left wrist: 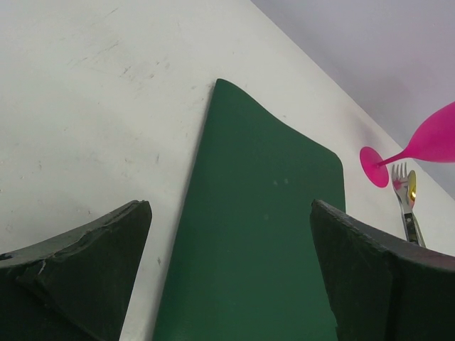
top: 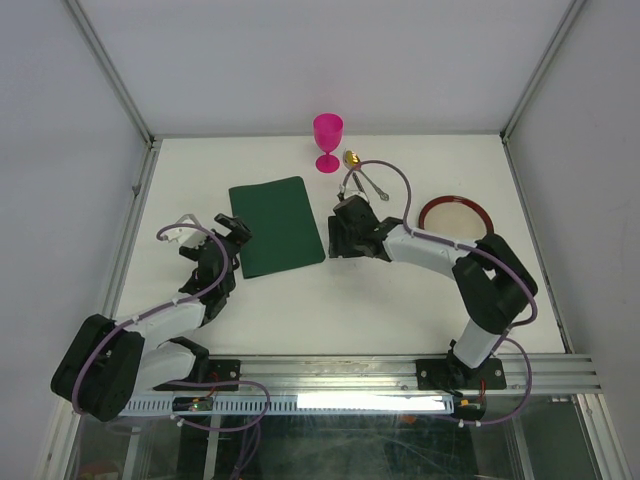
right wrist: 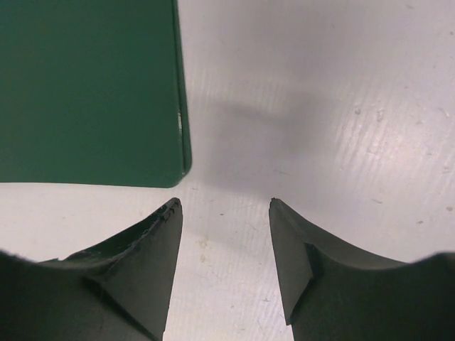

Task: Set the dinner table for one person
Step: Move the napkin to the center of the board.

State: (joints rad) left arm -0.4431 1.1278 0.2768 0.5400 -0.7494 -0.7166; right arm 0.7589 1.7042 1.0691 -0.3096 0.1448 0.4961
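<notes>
Lifting the right end effector (right wrist: pixel 224 206) clear of the placemat (top: pixel 277 225) before swinging toward the plate (top: pixel 455 215) seems wise; its jaws stand apart, empty; left end effector (top: pixel 229 234) gapes empty at the mat's left edge; worktop (top: pixel 400 300) underlies everything.

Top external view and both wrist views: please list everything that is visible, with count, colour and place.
white matte dinner table: 1, white, under everything
dark green rectangular placemat: 1, dark green, left of table centre
pink plastic goblet: 1, pink, upright beyond placemat
silver metal fork: 1, silver, right of goblet
gold metal spoon: 1, gold, beside fork
red-rimmed round plate: 1, red rim, right side
left gripper: 1, black, open, placemat's left edge
right gripper: 1, black, open, placemat's right edge
</notes>
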